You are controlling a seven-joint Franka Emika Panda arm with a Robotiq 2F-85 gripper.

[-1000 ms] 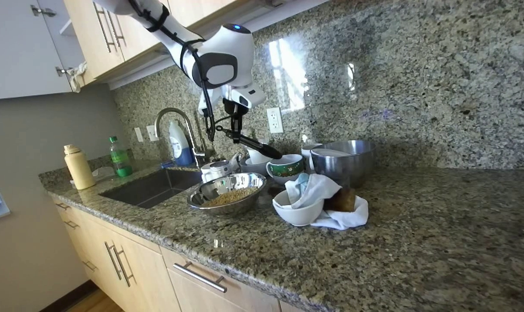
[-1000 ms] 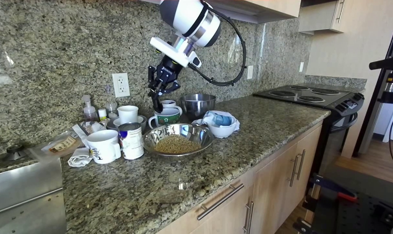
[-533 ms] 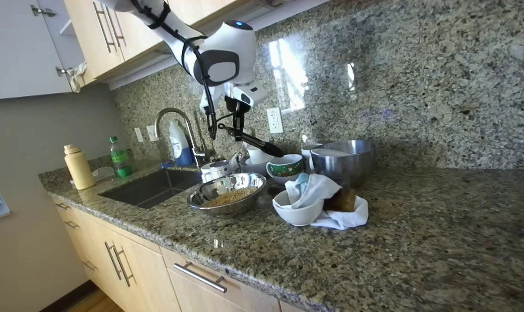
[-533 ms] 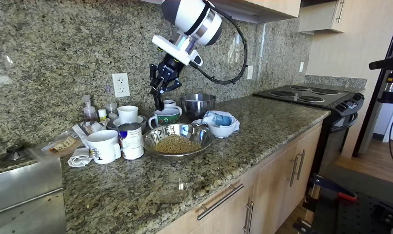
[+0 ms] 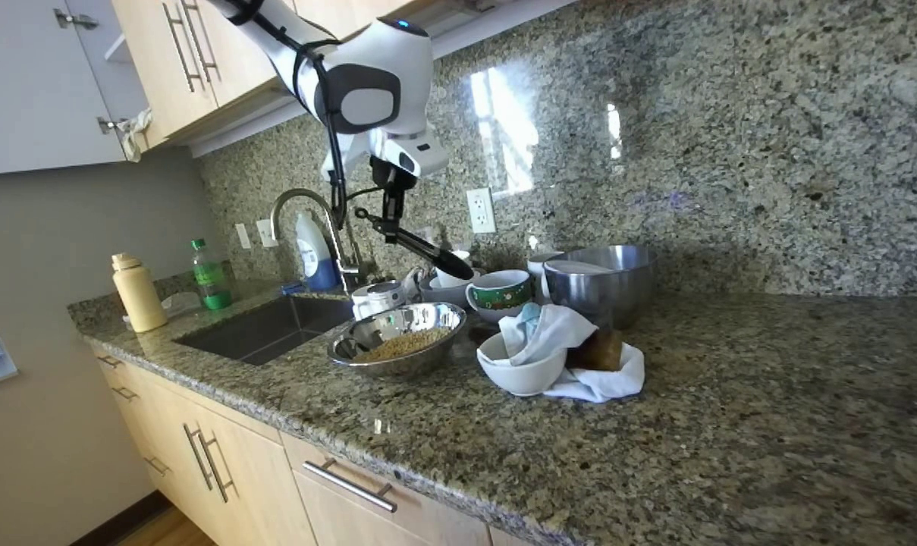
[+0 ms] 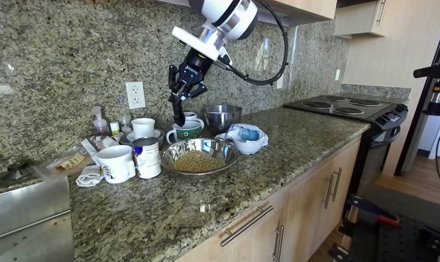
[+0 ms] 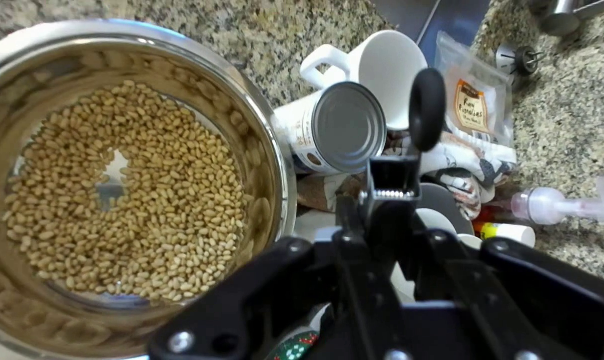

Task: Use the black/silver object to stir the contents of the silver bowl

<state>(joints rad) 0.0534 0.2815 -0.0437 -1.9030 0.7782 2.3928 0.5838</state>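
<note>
My gripper (image 5: 390,230) is shut on the black/silver object (image 5: 452,263), a long slender utensil with a ring at its upper end. It hangs tilted above the counter behind the silver bowl (image 5: 420,365), near the green mug. Gripper (image 6: 177,95) and utensil (image 6: 178,115) show in an exterior view too. In the wrist view the fingers (image 7: 376,225) close round the utensil (image 7: 426,110); its ring and a silvery part show, its lower end is hidden. The silver bowl (image 6: 231,152) also fills the left of the wrist view (image 7: 282,170). It holds tan nuts or grains (image 7: 182,200).
A green mug (image 6: 194,133) and a taller steel pot (image 6: 221,118) stand behind the bowl. A white bowl with cloth (image 6: 248,146) stands beside it. A can (image 6: 147,160) and a white mug (image 6: 116,163) stand at its other side, towards the sink (image 5: 276,326).
After a slight shift, the arm has moved left and a little up in an exterior view, carrying the utensil away from the green mug. The bowl and its contents look unchanged.
</note>
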